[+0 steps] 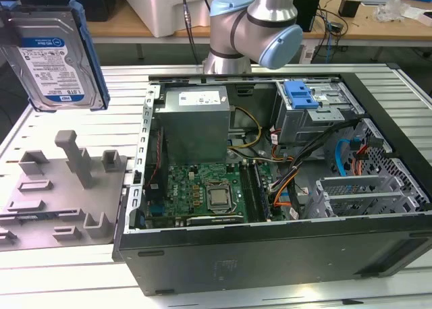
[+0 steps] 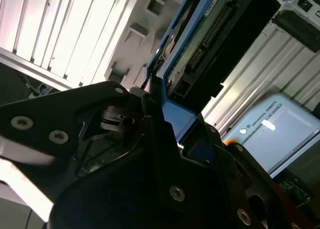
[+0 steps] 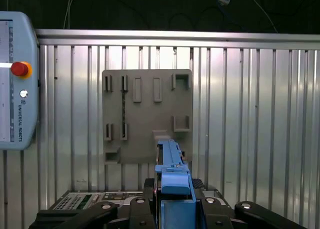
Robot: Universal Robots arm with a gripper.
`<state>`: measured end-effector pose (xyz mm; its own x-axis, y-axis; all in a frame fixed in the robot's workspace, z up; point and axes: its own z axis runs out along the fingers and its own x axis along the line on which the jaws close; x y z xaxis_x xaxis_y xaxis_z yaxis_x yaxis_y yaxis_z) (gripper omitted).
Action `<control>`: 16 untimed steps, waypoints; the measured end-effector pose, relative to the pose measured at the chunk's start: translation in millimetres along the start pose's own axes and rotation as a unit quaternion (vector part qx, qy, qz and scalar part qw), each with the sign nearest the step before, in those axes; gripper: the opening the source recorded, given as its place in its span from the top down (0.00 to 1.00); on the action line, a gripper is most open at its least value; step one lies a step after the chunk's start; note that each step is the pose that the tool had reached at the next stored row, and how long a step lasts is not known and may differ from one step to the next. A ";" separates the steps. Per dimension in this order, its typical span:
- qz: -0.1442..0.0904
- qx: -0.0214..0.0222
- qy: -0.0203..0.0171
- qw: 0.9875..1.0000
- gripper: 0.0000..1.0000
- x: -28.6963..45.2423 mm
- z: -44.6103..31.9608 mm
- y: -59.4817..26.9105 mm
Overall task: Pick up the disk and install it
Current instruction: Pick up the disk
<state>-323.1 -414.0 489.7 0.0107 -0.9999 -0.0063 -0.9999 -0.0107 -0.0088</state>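
Nearest, in the first wrist view: gripper [image 3: 173, 185], black fingers clamped on the blue carrier edge of the disk [image 1: 57, 59]. In the exterior view, disk held aloft at the exterior view's left, tilted, label showing, above the grey fixture plate [image 1: 61, 187] and clear of it. Beyond, on the slatted table [image 1: 121, 100]: open computer case [image 1: 270, 255], grey drive cage [image 1: 317, 117] with blue tab [image 1: 300, 93] inside. Farthest: robot arm [image 1: 256, 25].

Ribbed aluminium table [image 1: 125, 93]. Grey fixture plate [image 1: 61, 201] with upright pegs flat on it toward exterior view's left, open black computer case [image 1: 270, 258] just beside. Pale teach pendant [image 3: 17, 114] flat on slats in first wrist view.
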 end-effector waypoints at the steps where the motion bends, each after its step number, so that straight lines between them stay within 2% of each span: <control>1: 0.000 0.000 0.000 1.000 0.63 1.3 -0.3 -1.4; 11: 0.003 0.000 0.000 1.000 0.63 14.2 -2.6 -11.3; 16: 0.003 -0.001 0.000 1.000 0.63 18.7 -2.5 -24.3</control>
<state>-298.6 -432.4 492.3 0.0044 -1.0000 -0.0064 -1.0000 -0.0044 -0.0077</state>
